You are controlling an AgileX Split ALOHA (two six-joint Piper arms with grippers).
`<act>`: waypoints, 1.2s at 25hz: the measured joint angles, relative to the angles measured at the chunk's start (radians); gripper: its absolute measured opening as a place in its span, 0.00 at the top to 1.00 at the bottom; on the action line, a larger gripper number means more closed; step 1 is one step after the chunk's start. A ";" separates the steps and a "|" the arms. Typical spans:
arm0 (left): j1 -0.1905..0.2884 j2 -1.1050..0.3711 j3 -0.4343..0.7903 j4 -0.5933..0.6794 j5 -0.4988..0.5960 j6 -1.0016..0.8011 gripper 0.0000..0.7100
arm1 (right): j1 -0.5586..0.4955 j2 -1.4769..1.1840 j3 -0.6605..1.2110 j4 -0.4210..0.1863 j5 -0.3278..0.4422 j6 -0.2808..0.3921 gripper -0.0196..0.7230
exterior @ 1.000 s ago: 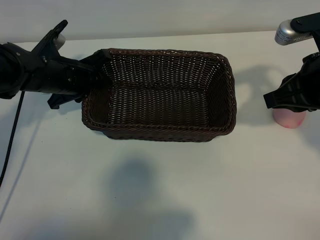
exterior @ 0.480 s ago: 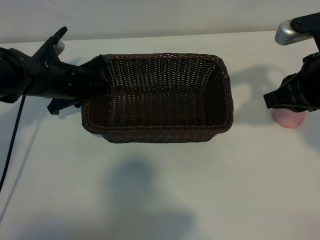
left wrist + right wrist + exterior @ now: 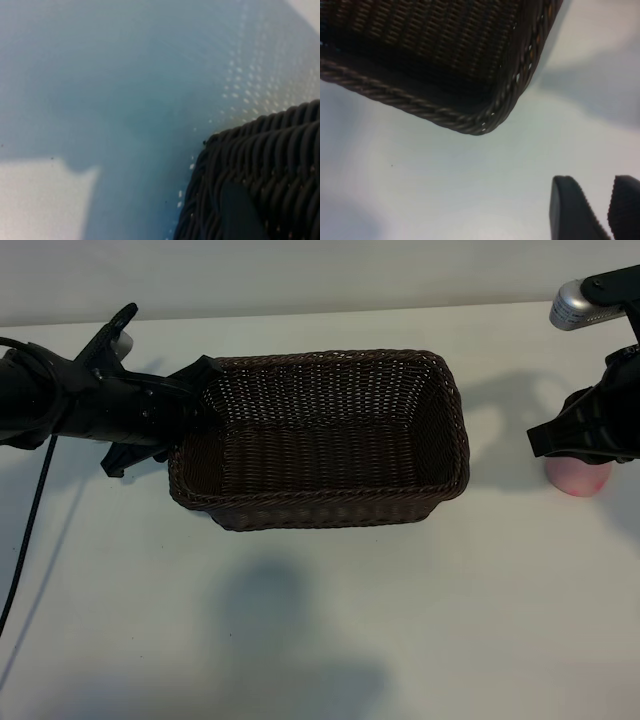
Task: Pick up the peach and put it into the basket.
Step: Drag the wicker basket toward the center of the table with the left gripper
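Basket (image 3: pixel 320 440) sits mid-surface (image 3: pixel 320 620), empty inside as far as visible. Left end effector (image 3: pixel 195 405) is at the basket's left end, clenched on the rim there; the left wrist view shows wicker right under a finger. Peach (image 3: pixel 578 478) rests on the surface at the far right, well apart from the basket, mostly covered from above by the right end effector (image 3: pixel 565 440). Its fingers (image 3: pixel 575 210) stand slightly apart with bare surface between them in the wrist view, so released, nothing grasped yet. Step in hand, by judgement: gripping the basket's left rim. To pick up the peach well: centre the fingers across the fruit's widest part, close gently so it does not roll or bruise, lift clear above the braided rim before crossing. Left arm should hold the basket steady.
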 joint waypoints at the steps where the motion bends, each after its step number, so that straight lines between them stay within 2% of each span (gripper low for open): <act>1: 0.000 0.000 0.000 0.000 0.001 0.000 0.51 | 0.000 0.000 0.000 0.000 0.000 0.000 0.65; 7: 0.001 0.000 0.000 0.000 0.021 0.001 0.51 | 0.000 0.000 0.000 0.000 0.000 0.000 0.65; 9: 0.001 0.000 0.000 0.000 0.029 0.002 0.47 | 0.000 0.000 0.000 0.000 0.000 0.000 0.65; 10: 0.001 0.000 0.000 0.000 0.037 0.004 0.42 | 0.000 0.000 0.000 0.000 0.000 0.000 0.65; 13: 0.001 -0.016 0.000 -0.002 0.052 0.015 0.18 | 0.000 0.000 0.000 -0.001 0.000 0.000 0.65; 16: 0.001 -0.041 0.000 -0.003 0.055 0.018 0.04 | 0.000 0.000 0.000 -0.001 0.000 0.000 0.65; 19: 0.001 -0.073 0.000 0.005 0.064 0.019 0.03 | 0.000 0.000 0.000 -0.001 0.000 0.000 0.65; 24: 0.001 -0.149 -0.002 0.085 0.101 0.019 0.09 | 0.000 0.000 0.000 -0.001 0.000 0.000 0.65; 30: 0.001 -0.224 -0.103 0.300 0.279 0.000 0.13 | 0.000 0.000 0.000 -0.001 0.000 0.000 0.65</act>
